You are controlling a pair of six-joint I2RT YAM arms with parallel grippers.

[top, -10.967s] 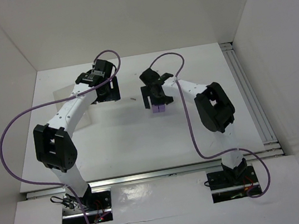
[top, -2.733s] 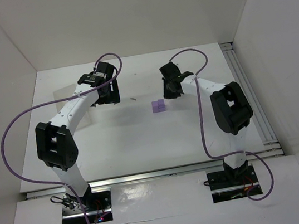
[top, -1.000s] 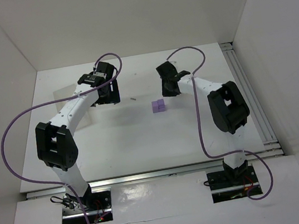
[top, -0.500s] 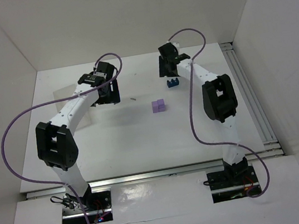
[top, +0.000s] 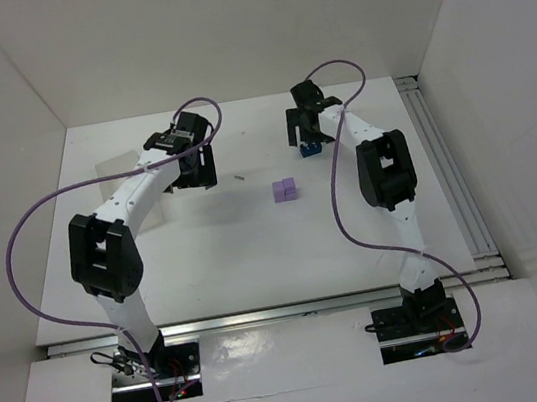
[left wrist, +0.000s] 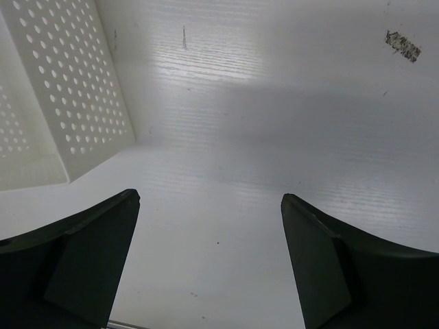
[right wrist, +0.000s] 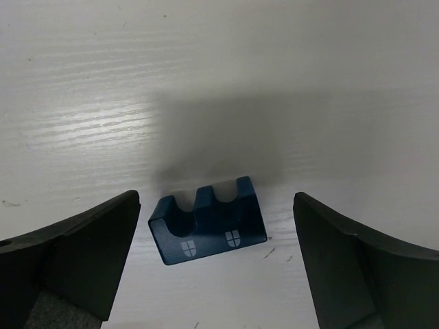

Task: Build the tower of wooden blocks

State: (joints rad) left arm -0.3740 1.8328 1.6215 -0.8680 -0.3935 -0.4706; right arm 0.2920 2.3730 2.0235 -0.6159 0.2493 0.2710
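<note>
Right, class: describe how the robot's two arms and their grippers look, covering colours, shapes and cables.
The left arm and right arm have white links joined by bulky black joint housings. A purple cable runs in loose loops along each arm. The left gripper and right gripper are black, each with two broad, wedge-shaped fingers.

A white perforated tray [left wrist: 72, 89] lies at the left of the white table [top: 246, 250]; a small dark scuff [top: 239, 177] marks the table; aluminium rails [top: 444, 170] line its right edge; plain white walls [top: 224, 36] enclose it.
</note>
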